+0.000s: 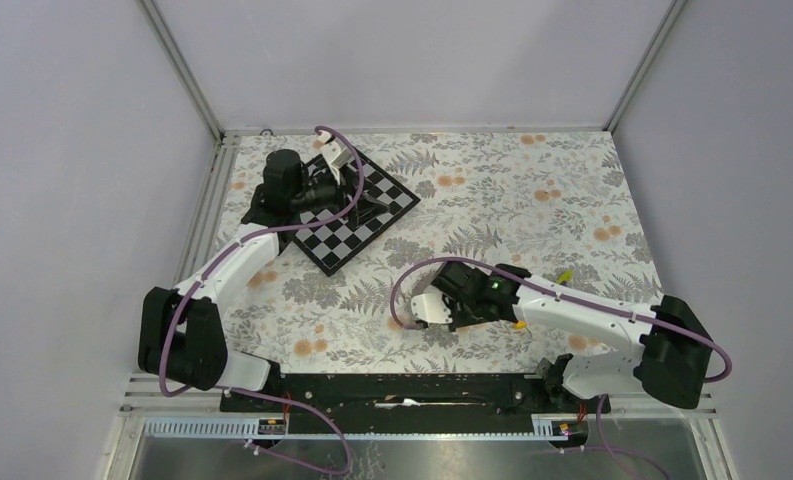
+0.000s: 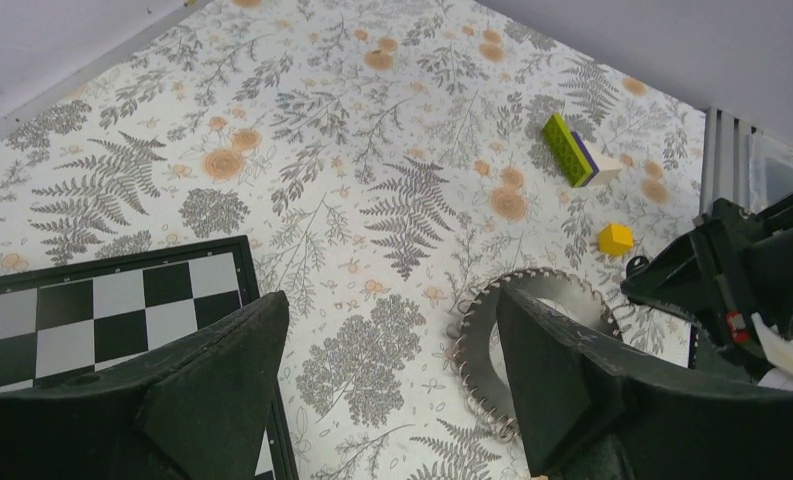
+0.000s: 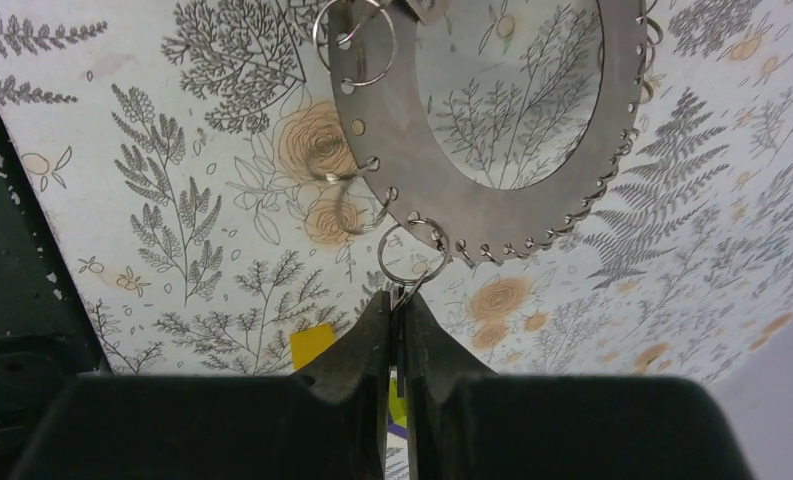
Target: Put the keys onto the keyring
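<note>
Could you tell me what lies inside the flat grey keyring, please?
Only fern-print tablecloth shows inside the flat grey keyring; the opening's top lies outside the right wrist view, so it is unseen.

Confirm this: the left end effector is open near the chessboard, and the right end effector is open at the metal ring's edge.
One thing is wrong: the right end effector is shut, not open, at the edge of the metal ring; the right wrist view shows it. The left end effector is open near the chessboard.
</note>
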You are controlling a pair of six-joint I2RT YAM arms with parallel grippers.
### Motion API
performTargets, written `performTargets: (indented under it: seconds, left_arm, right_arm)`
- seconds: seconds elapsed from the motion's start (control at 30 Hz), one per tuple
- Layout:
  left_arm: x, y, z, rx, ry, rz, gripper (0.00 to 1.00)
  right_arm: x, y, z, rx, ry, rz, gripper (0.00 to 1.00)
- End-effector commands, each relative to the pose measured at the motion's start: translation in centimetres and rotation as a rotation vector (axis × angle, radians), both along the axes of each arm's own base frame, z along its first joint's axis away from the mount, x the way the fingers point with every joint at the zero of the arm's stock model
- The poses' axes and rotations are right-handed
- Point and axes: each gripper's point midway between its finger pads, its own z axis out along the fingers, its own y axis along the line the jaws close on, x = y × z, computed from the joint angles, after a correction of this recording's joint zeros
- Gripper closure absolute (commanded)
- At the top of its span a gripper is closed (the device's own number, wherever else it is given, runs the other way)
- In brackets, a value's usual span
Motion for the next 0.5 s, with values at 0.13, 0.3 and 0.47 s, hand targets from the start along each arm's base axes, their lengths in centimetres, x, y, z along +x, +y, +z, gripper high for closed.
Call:
performTargets:
  seconds: [0.13, 0.3, 0.47]
  left_arm:
    - [0.7, 0.2, 0.9, 0.036, -0.079, -0.003, 0.18]
    - [0.6, 0.2, 0.8, 0.038, -0.079, -0.002, 0.18]
    - [0.4, 0.3, 0.9, 0.041, -0.079, -0.009, 0.18]
  right_arm:
    - [0.0, -2.4, -0.7, 0.02, -0.02, -0.084, 1.0]
    - [0.1, -4.5, -2.7, -0.031, 0.016, -0.122, 1.0]
    - [-0.2, -6.4, -4.2, -0.091, 0.053, -0.157, 1.0]
